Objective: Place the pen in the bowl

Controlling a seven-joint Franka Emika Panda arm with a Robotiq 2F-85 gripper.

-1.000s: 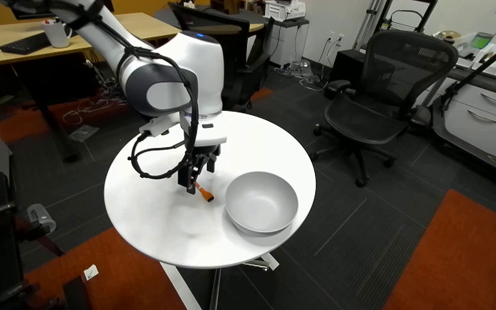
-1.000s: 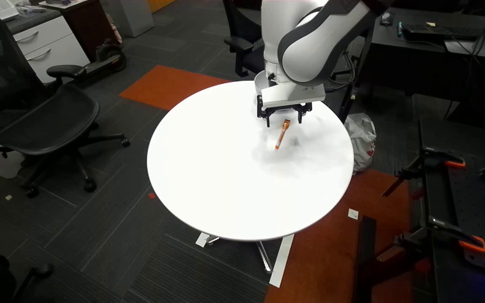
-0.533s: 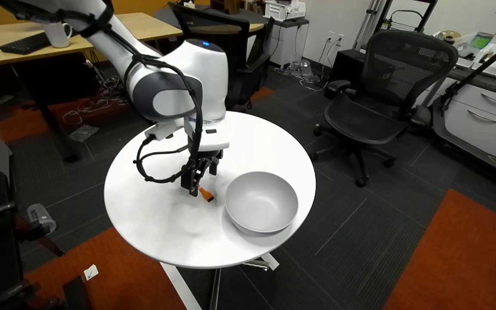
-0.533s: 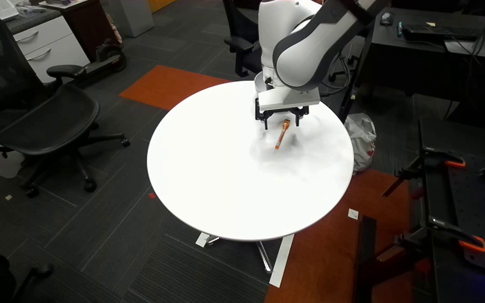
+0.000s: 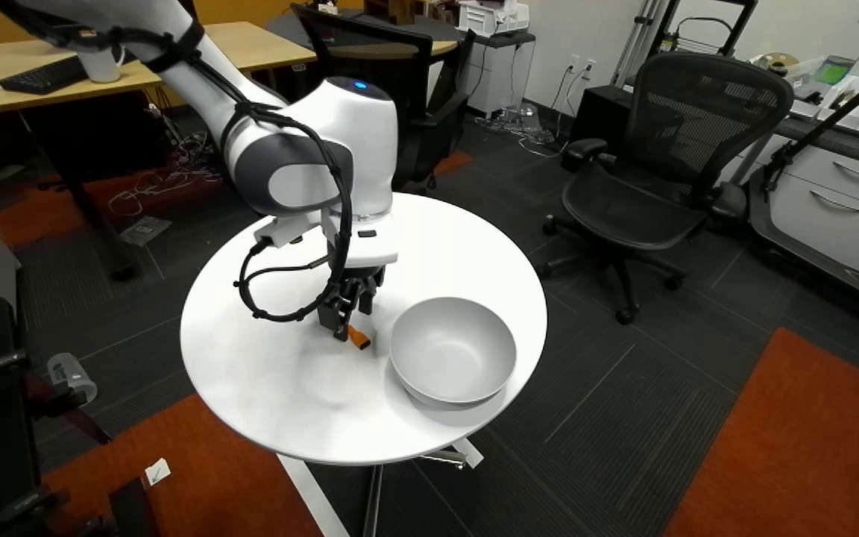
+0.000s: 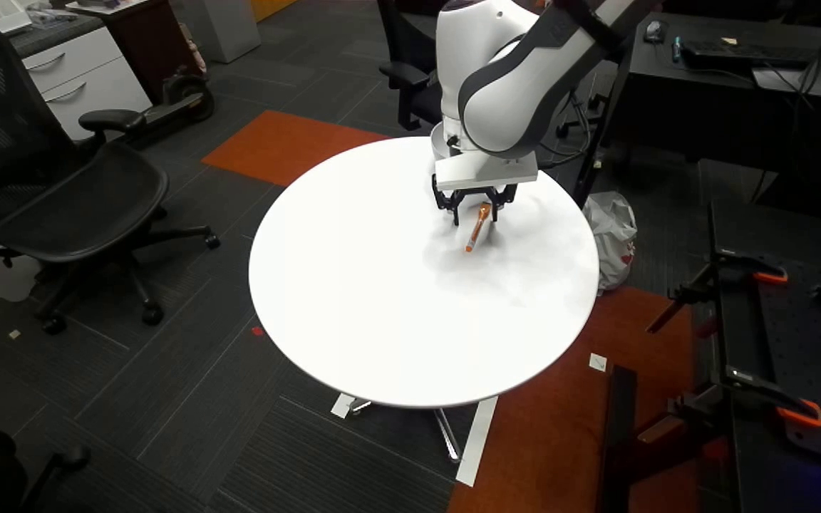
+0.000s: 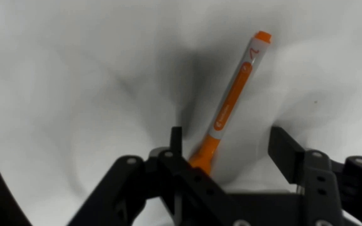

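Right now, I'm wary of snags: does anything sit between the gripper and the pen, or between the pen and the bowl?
Nothing visible does. In the wrist view, the open gripper straddles the pen, nothing else between. In an exterior view, only tabletop separates the pen from the bowl, so lifting it across should work.

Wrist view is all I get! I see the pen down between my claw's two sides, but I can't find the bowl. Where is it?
Observer: In an exterior view, the bowl stands on the round white table, to the right of your claw in that picture.

Operator: Ooh, okay! And the bottom end of the pen hides behind my claw. What does that end look like?

Observer: It shows in that same exterior view: a widened orange end with a dark tip.
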